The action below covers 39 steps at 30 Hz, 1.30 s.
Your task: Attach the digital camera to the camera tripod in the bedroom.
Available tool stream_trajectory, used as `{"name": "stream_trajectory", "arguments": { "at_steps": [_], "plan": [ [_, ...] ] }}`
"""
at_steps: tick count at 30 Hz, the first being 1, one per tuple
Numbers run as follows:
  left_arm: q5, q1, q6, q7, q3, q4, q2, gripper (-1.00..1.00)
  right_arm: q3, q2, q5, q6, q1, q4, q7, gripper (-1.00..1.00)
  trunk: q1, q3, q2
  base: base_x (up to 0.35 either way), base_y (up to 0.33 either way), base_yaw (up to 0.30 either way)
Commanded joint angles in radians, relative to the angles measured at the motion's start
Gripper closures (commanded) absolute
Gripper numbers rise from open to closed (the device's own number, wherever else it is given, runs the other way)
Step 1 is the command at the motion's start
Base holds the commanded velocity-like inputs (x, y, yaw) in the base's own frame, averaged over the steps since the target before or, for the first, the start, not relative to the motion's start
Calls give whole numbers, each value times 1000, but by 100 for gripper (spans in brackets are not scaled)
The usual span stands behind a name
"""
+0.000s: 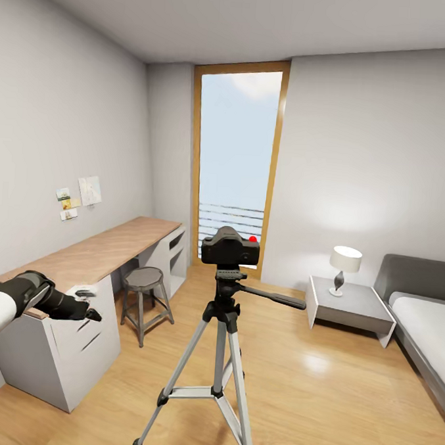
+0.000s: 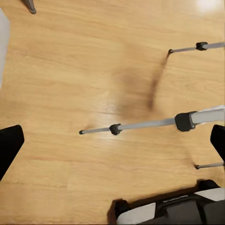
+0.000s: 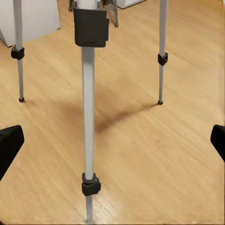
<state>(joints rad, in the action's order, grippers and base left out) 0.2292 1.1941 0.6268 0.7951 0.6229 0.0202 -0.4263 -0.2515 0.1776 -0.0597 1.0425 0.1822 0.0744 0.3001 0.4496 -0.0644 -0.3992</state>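
Observation:
The black digital camera (image 1: 230,247) sits on top of the camera tripod (image 1: 220,354), which stands on the wood floor in the middle of the bedroom; the red button (image 1: 253,238) shows at the camera's upper right. The tripod's black handle (image 1: 275,297) points right. My left gripper (image 1: 91,305) hangs open at the left, in front of the desk and apart from the tripod. In the left wrist view the open left gripper (image 2: 114,143) looks down on a tripod leg (image 2: 145,124). The right gripper (image 3: 114,143) is open too, facing the tripod's legs (image 3: 87,117).
A grey desk with a wood top (image 1: 95,254) runs along the left wall, with a round stool (image 1: 144,280) beside it. A nightstand (image 1: 359,310) with a lamp (image 1: 345,259) and a grey bed (image 1: 427,327) stand at the right. The tall window (image 1: 238,157) is behind.

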Motion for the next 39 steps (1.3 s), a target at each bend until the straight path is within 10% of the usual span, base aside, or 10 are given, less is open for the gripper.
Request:
{"name": "stream_trajectory", "arguments": {
  "at_steps": [1, 5, 6, 13, 27, 39],
  "plan": [
    [11, -12, 7, -9, 6, 1, 0, -100, 2, 8, -6, 5, -6, 3, -1, -100, 0, 0, -1, 0, 0, 0],
    [11, -51, 7, -50, 6, 0, 2, -100, 2, 36, -6, -7, -36, 4, -4, -100, 0, 0, -1, 0, 0, 0],
    [12, -107, 7, -92, 6, -1, 2, -100, 3, 52, -6, -181, -59, 5, -28, -100, 0, 0, -1, 0, 0, 0],
    [13, -209, 9, -133, 5, -3, -3, -100, 4, 58, -7, -530, -92, 5, -151, -100, 0, 0, -1, 0, 0, 0],
    [15, -371, 8, -381, 3, -5, -12, -100, 6, 23, -7, -661, -183, 5, -188, -100, 0, 0, -1, 0, 0, 0],
    [15, -578, 13, -438, 2, -5, 26, -100, 10, -11, -6, -784, -237, 5, -260, -100, 0, 0, -1, 0, 0, 0]
  ]
}}
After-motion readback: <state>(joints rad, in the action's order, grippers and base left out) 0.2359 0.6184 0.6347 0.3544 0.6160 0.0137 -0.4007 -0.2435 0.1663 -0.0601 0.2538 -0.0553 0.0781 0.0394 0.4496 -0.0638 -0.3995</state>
